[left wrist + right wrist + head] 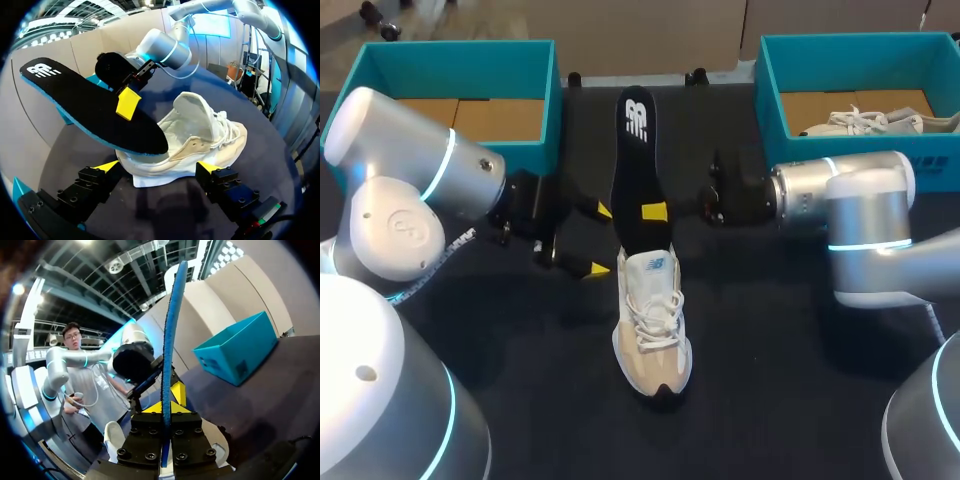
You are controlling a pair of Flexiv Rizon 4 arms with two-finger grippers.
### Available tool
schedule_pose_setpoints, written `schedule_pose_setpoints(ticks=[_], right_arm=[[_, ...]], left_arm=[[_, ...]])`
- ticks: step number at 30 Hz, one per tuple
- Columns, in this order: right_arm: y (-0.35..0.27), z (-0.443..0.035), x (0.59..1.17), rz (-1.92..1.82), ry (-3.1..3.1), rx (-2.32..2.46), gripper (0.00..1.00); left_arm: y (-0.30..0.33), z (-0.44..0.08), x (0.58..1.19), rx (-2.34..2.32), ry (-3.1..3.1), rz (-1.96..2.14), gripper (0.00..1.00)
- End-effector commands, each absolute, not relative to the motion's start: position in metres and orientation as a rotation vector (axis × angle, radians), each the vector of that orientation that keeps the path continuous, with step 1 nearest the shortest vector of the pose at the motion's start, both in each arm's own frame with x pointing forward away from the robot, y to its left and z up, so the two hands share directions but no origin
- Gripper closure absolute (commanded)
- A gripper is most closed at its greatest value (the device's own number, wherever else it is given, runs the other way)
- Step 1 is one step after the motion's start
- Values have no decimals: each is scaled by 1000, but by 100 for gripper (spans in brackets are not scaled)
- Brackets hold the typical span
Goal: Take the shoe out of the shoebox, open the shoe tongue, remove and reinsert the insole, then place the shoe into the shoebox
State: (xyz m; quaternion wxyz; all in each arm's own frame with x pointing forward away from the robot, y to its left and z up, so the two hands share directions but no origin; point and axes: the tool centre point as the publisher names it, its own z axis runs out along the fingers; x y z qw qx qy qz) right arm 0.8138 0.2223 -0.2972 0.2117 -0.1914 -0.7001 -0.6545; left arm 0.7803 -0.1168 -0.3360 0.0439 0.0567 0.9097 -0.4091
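Clenched on the black insole, the right jaws hold it face-up at centre frame in the head view. Its logo end points to the upper edge and its other end sits at the heel opening of the beige shoe. The shoe stands on the dark worktop at lower centre, toe toward the bottom of the frame.

The left jaws are spread wide just beside the heel, both fingertips on its left side, with no firm contact to be seen. The shoe therefore looks unrestrained.

The main risk appears to be the shoe skidding or tipping if the insole drags or pushes against its collar. The soft end could also fold or snag on the tongue rather than slide flat. Because the pinch is narrow and mid-length, the insole may twist or slip in the grip.

One teal shoebox waits at upper left, and another at upper right holds a second shoe.
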Motion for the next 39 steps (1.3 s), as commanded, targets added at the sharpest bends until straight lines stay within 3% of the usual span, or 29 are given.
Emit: schedule_pose_setpoints(ticks=[1, 39], right_arm=[[220, -298, 807, -1823, -1964, -557, 100], [219, -345, 769, -1706, -1985, -669, 100]], left_arm=[[-117, -335, 779, 172, 2782, -1244, 0], [-117, -335, 779, 172, 2782, -1244, 0]])
